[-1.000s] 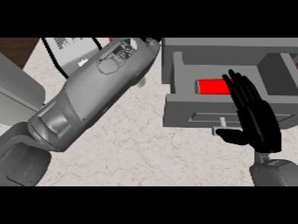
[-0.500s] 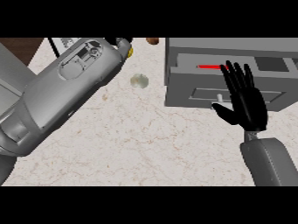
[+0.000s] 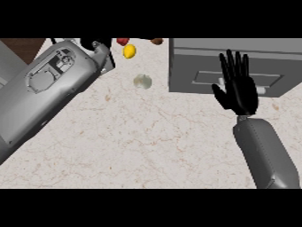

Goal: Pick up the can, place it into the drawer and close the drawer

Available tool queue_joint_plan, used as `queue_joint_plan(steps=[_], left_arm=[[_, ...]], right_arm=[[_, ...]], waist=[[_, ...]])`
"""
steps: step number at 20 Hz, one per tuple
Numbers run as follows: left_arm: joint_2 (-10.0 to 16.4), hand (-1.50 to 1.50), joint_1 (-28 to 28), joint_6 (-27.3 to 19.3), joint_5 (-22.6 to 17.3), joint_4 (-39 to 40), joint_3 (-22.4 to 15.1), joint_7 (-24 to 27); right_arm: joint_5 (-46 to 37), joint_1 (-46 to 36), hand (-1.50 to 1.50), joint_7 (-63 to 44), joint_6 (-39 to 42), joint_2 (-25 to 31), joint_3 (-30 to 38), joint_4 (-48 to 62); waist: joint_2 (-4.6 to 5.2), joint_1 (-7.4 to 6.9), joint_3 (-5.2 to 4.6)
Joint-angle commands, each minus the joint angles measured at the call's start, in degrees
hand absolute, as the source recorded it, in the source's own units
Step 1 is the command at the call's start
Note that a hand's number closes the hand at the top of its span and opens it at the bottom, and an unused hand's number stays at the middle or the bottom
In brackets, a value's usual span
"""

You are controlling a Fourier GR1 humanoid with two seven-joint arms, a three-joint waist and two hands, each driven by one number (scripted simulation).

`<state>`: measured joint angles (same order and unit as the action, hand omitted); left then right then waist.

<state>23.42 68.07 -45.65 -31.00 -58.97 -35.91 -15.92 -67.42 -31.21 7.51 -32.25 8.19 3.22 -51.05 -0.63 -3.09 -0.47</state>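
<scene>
The grey drawer unit [image 3: 192,55] stands at the counter's back right, and its drawer front [image 3: 202,79] sits flush with the cabinet. The can shows nowhere in this view. My right hand [image 3: 239,91] is open, its straight fingers pointing up and lying flat against the drawer front, over the handle. My left forearm fills the left side, running up to the back edge. Only a dark bit of the left hand [image 3: 90,43] shows there, its shape too hidden to read.
A pale round object [image 3: 143,81] lies on the marble counter left of the drawer unit. At the back edge sit a yellow item [image 3: 129,51], a red item [image 3: 122,41] and a brown item [image 3: 156,41].
The drawer, open with a red can inside a second ago, has slid shut under my right hand's push. The can is hidden now. My left arm swung to the left.
</scene>
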Motion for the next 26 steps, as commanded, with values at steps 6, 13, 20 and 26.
queue_joint_plan(steps=[6, 13, 20, 26], left_arm=[[6.0, -1.50, -5.8, 0.0, 2.3, -10.8, -0.1, -5.2], [4.7, -1.50, -13.6, 0.7, 2.6, -13.5, 0.7, -1.1], [5.9, -1.50, -17.0, 1.8, 3.7, -15.3, 1.3, 1.0], [5.6, -1.50, -20.0, 1.5, 4.9, -18.9, 1.0, 1.8]], right_arm=[[0.3, -14.7, -1.50, 0.7, -6.5, 2.1, 5.6, 19.3], [-2.2, -22.1, -1.50, -3.3, -11.1, 0.9, 6.1, 25.7], [-1.6, -26.8, -1.50, -3.6, -10.8, 2.3, 6.8, 30.1], [0.2, -32.7, -1.50, -2.2, -9.2, 5.0, 9.5, 34.8]], waist=[[1.13, -1.09, 0.60], [1.66, -1.44, 0.53], [2.07, -2.11, 0.54], [2.39, -2.76, 0.61]])
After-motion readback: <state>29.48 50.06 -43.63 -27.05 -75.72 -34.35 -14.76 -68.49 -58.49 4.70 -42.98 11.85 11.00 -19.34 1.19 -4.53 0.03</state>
